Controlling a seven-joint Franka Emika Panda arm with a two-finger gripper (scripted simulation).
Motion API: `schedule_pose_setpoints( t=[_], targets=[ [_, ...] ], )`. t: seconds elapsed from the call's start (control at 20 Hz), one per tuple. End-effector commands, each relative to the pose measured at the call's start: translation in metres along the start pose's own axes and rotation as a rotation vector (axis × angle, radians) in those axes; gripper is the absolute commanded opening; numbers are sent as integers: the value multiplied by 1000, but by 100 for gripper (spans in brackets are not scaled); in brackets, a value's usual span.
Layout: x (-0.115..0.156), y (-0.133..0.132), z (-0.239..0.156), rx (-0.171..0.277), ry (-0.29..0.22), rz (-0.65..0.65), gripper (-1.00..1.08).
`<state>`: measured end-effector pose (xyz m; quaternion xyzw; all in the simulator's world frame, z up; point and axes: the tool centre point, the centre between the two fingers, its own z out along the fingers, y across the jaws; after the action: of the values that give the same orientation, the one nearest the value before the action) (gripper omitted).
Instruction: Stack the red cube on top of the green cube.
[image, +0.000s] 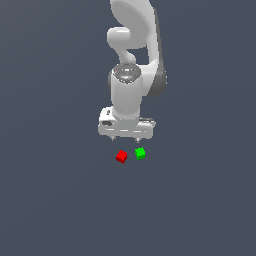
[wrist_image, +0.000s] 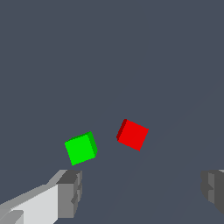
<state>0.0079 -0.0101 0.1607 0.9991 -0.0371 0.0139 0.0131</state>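
The gripper's two grey fingertips (wrist_image: 70, 192) sit closest in the wrist view, spread wide apart with nothing between them; one is cut off at the frame's edge. Seen from the exterior view, the gripper (image: 126, 136) hangs above the surface, pointing straight down, with the white arm (image: 131, 65) rising behind it and running out of the top of the frame.

There are two cubes, one of each colour. The red cube (image: 121, 156) lies on the plain dark grey surface (image: 50, 200) just below the gripper, and the green cube (image: 140, 153) sits just beside it toward the exterior view's right, apart and not touching. Both are turned at slightly different angles.

The surface shows no edges or corners in either view, so I cannot place the cubes against them.
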Motion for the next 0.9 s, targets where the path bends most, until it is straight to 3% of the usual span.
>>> schedule_pose_setpoints(
  t=[0.0,0.45,0.85],
  targets=[
    [1,2,11,1,-5,51,100],
    [6,12,63,11,-23,291,100],
    [8,17,89,17,-33,411,100]
  ],
)
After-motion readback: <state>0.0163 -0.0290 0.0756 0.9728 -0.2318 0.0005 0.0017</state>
